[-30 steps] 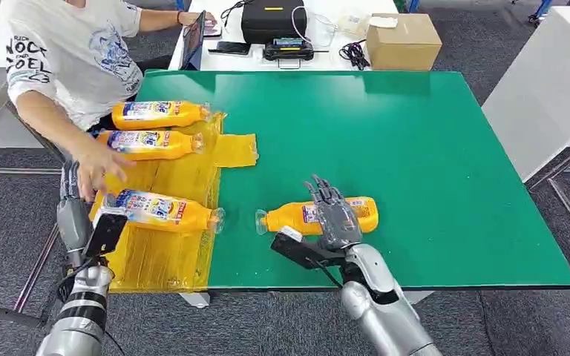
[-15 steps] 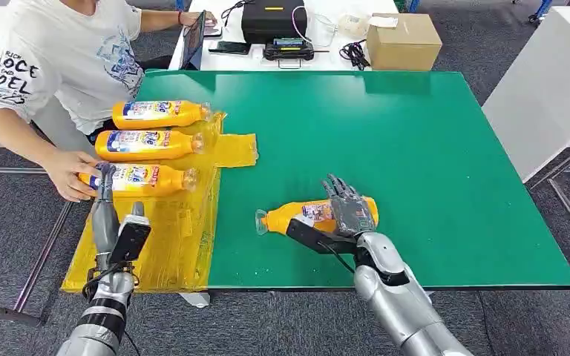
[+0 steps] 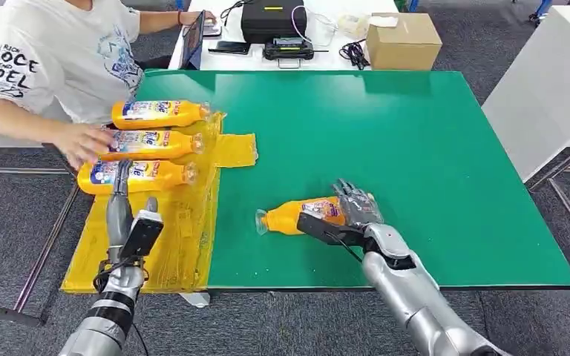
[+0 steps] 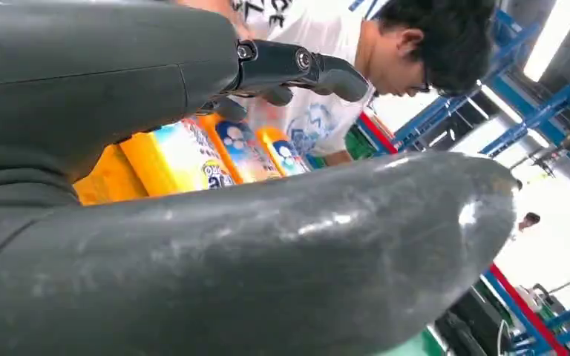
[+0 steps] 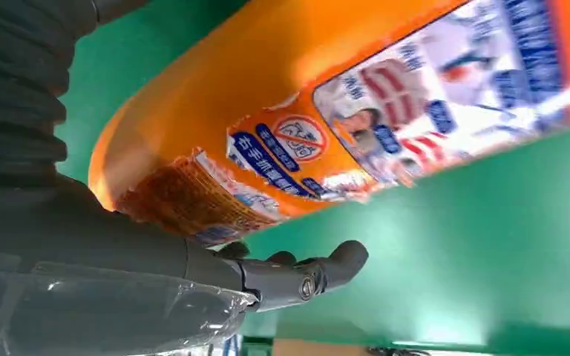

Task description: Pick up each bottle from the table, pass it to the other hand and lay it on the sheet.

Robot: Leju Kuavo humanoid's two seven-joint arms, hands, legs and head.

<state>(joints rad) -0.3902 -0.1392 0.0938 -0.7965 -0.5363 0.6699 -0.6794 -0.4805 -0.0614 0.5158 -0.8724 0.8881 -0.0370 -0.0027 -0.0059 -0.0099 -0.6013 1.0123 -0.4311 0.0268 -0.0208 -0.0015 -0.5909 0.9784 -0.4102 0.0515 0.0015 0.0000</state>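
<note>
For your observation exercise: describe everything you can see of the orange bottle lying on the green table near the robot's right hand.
The orange bottle is glossy plastic with a clear cap and a blue, white and red printed label. It lies on its side on the green table, cap pointing toward the yellow sheet. The right hand covers its base end, fingers extended.

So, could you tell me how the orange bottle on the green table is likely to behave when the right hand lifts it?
The orange bottle lies on its side and looks round, so it may roll if nudged. Its glossy label could be slippery under the right hand. It appears full of orange liquid, so probably fairly heavy for its size and reasonably firm.
</note>
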